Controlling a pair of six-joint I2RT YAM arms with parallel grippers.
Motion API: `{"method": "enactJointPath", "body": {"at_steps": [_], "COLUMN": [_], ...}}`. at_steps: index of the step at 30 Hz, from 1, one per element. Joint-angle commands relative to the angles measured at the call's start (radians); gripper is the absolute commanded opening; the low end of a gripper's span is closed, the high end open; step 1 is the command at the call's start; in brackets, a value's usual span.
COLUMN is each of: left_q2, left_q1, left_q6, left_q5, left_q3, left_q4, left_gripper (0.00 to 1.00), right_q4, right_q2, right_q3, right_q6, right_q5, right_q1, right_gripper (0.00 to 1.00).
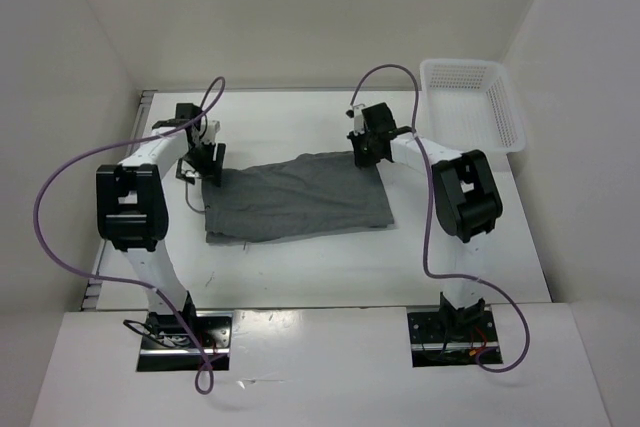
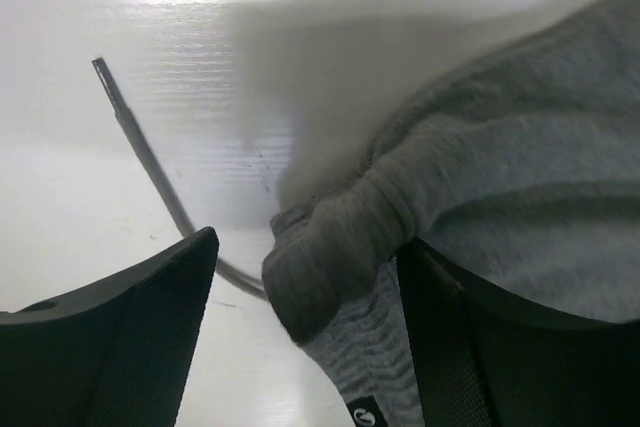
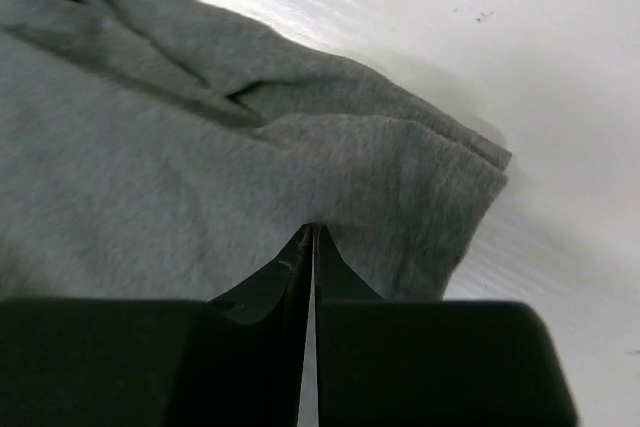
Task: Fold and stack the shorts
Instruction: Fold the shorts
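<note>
Soft medium-grey fabric shorts [image 1: 300, 197] lie flat in the middle of the white table [image 1: 300, 272].
The cloth looks light and limp, so the far corners suit gripping. The left gripper [image 1: 205, 171] has its jaws apart around the far-left corner; the right gripper [image 1: 363, 155] has its jaws together at the far-right one.

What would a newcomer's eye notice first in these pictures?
Plain grey fabric shorts lie spread in the middle of the white table. The left gripper stands open around their far left corner, and the right gripper pinches their far right corner. A white plastic mesh basket sits far right.
</note>
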Motion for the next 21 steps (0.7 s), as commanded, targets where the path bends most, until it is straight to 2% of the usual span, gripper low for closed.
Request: {"method": "enactJointPath", "body": {"at_steps": [1, 6, 7, 8, 9, 11, 18, 21], "left_q2": [0.036, 0.066, 0.095, 0.112, 0.13, 0.181, 0.299, 0.351], "left_q1": [0.001, 0.001, 0.001, 0.001, 0.001, -0.008, -0.063, -0.074], "left_q6": [0.005, 0.005, 0.005, 0.005, 0.005, 0.005, 0.005, 0.005], "left_q5": [-0.094, -0.099, -0.085, -0.085, -0.085, -0.074, 0.018, 0.029], "left_q3": [0.042, 0.005, 0.02, 0.031, 0.045, 0.083, 0.233, 0.353], "left_q4": [0.033, 0.073, 0.073, 0.073, 0.073, 0.073, 0.104, 0.104], "left_gripper": [0.76, 0.61, 0.59, 0.52, 0.48, 0.43, 0.42, 0.39], "right_q4": [0.083, 0.075, 0.061, 0.061, 0.061, 0.049, 0.04, 0.049], "right_q2": [0.046, 0.121, 0.132, 0.142, 0.156, 0.17, 0.205, 0.186], "right_q3": [0.069, 0.109, 0.138, 0.147, 0.159, 0.188, 0.224, 0.224], "right_q6": [0.074, 0.168, 0.185, 0.206, 0.238, 0.238, 0.238, 0.212], "right_q5": [0.045, 0.161, 0.177, 0.21, 0.287, 0.312, 0.398, 0.422], "right_q1": [0.003, 0.003, 0.003, 0.003, 0.003, 0.003, 0.003, 0.003], "right_gripper": [0.06, 0.01, 0.01, 0.01, 0.01, 0.01, 0.01, 0.01]}}
